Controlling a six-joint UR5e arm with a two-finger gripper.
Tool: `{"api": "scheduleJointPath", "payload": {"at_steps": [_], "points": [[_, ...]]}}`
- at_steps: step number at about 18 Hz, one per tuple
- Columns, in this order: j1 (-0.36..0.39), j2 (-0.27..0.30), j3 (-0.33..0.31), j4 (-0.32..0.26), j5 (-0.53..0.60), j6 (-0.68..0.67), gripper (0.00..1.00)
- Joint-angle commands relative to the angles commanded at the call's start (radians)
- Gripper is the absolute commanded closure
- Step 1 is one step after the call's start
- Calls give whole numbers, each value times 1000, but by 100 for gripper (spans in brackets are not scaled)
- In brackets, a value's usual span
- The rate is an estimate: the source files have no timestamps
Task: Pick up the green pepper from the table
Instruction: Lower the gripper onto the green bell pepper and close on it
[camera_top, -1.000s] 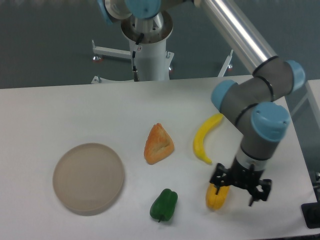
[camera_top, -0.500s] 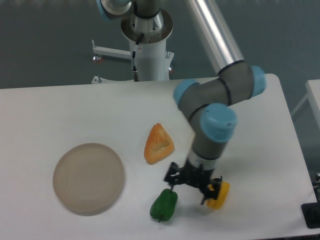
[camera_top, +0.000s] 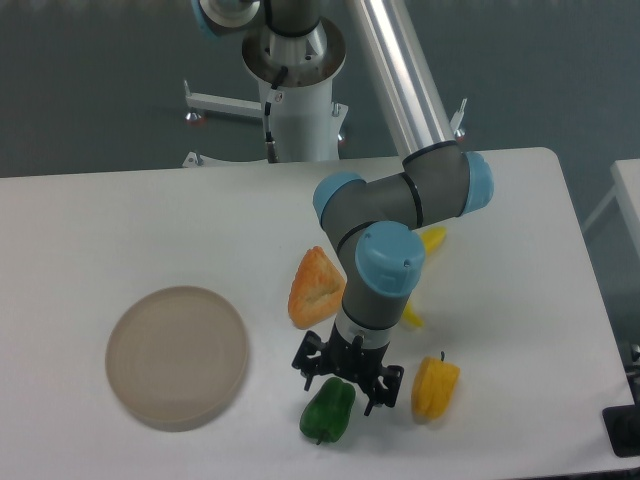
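Note:
The green pepper (camera_top: 326, 412) lies on the white table (camera_top: 120, 220) near its front edge, dark green and glossy. My gripper (camera_top: 347, 376) hangs directly over the pepper's upper end, fingers spread wide on either side and open, with nothing between them. The arm's grey and blue wrist rises above it and hides part of the table behind.
A yellow pepper (camera_top: 434, 388) sits just right of the gripper. An orange wedge-shaped piece (camera_top: 314, 287) lies behind it on the left, and a banana (camera_top: 426, 250) is mostly hidden behind the arm. A round beige plate (camera_top: 177, 355) rests at the left.
The arm has swung left from above the yellow pepper to above the green pepper. The yellow pepper now stands uncovered. The gripper stays open.

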Motion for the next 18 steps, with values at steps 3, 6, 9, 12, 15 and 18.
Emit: {"api": "scheduleJointPath", "payload": {"at_steps": [3,6,9,12,15,18], "points": [[-2,-5,-8,20,2,0,0],[-2,-11,-20,23,2,-2,0],[-2,-17,-35,41,2,-3,0],[-2,-25,-41,64,2,-3,0],[-2,-23,-40,64,2,-3,15],[-2,-23,-40,64,0,-2,62]]}}
